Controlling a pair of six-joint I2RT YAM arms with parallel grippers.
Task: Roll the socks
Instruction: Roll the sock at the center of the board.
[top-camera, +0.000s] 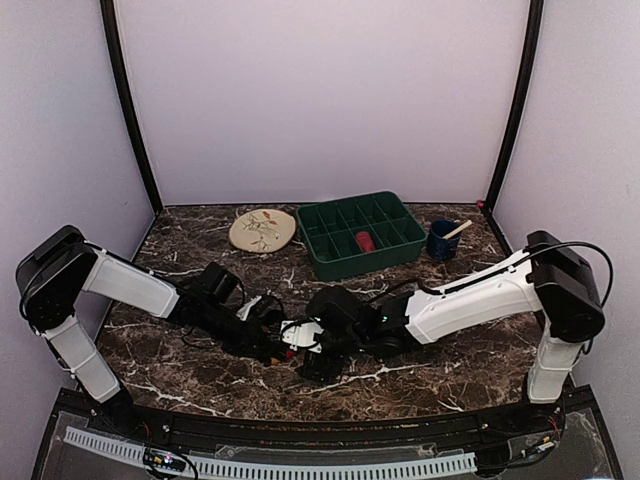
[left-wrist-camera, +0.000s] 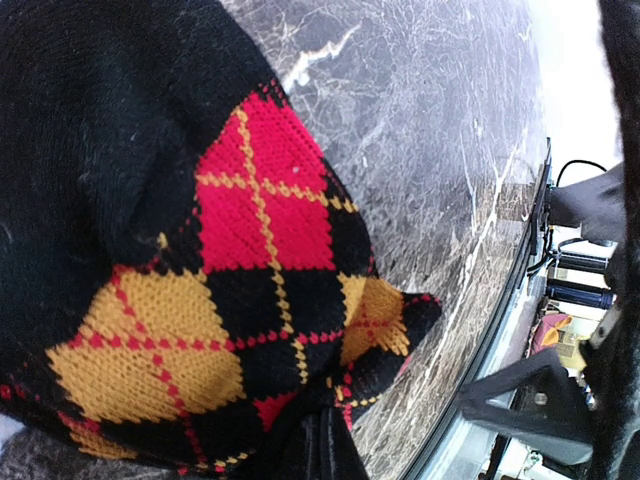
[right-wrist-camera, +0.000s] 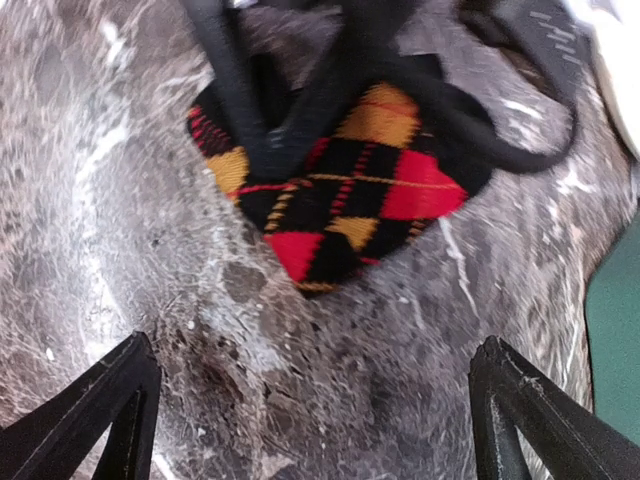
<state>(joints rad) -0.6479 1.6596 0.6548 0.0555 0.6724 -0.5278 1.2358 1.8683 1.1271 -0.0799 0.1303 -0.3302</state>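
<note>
My left claw (right-wrist-camera: 270, 150) is clamped on the black knitted sock with red and orange argyle diamonds (right-wrist-camera: 350, 200), bunched on the dark marble table (right-wrist-camera: 130, 200) just ahead of my right claw (right-wrist-camera: 312, 348), whose fingers stand wide apart. Well beyond that claw, a green plastic divided tray (top-camera: 330, 262) holds one small red object (top-camera: 365, 241). The blue cup (top-camera: 440, 243) beside it holds a pale stick (top-camera: 457, 229).

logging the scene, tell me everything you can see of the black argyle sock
The black argyle sock is knitted fabric, black with red and orange-yellow diamonds crossed by thin stitched lines. It is bunched into a rounded bundle lying on the marble table, near the front edge between the two arms. The left gripper is shut on it; the right gripper stands open just short of it, not touching.
</note>
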